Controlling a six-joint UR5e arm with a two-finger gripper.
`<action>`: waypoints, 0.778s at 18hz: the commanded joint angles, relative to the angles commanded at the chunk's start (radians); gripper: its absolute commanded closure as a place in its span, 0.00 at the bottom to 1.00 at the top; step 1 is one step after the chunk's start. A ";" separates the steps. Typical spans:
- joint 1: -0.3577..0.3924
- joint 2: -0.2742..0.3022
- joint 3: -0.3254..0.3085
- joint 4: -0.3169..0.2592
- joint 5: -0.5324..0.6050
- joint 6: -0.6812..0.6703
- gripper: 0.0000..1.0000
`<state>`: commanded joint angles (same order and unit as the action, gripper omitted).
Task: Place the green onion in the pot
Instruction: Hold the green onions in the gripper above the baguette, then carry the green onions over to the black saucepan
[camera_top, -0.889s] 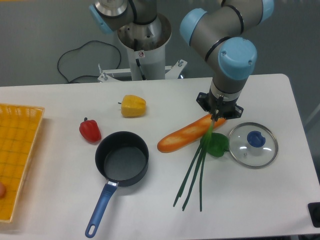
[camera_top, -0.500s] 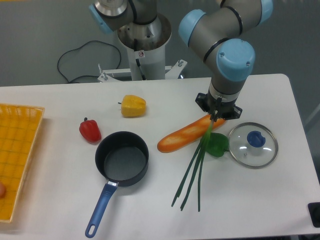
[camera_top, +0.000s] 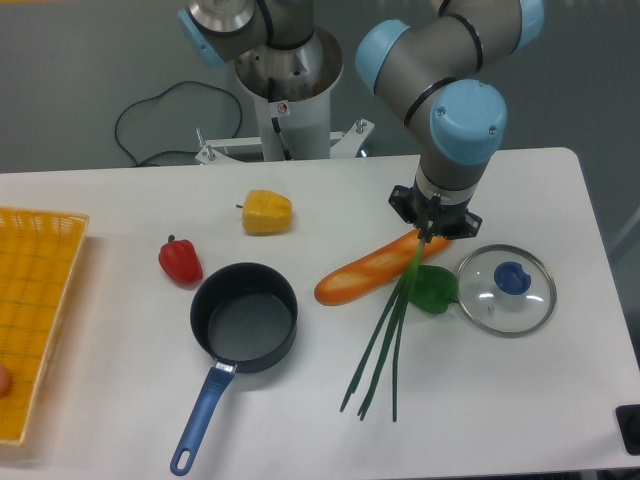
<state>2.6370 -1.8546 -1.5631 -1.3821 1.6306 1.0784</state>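
Note:
The green onion (camera_top: 383, 340) is a bunch of thin dark-green stalks hanging from my gripper (camera_top: 431, 233), which is shut on its upper end. The stalks slope down and to the left, crossing the bread loaf's right end and the green bell pepper. Their loose tips reach toward the table's front. The pot (camera_top: 244, 317), a dark round saucepan with a blue handle (camera_top: 201, 414), stands left of the onion, well apart from it. Nothing shows inside the pot.
A bread loaf (camera_top: 365, 271) lies between pot and gripper. A green bell pepper (camera_top: 434, 288) sits beside a glass lid (camera_top: 507, 289) with a blue knob. A yellow pepper (camera_top: 266, 212) and red pepper (camera_top: 180, 260) lie further left. An orange basket (camera_top: 35, 300) sits at the left edge.
The gripper has shifted slightly to the left with the green onion, and the hanging stalk tips have swung left and a little up. Nothing else moved.

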 joint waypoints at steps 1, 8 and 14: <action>-0.011 0.000 -0.005 0.000 0.018 0.002 0.86; -0.057 0.009 0.000 -0.037 0.092 0.002 0.86; -0.124 0.023 -0.003 -0.124 0.143 -0.005 0.85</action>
<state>2.5128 -1.8316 -1.5662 -1.5062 1.7731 1.0738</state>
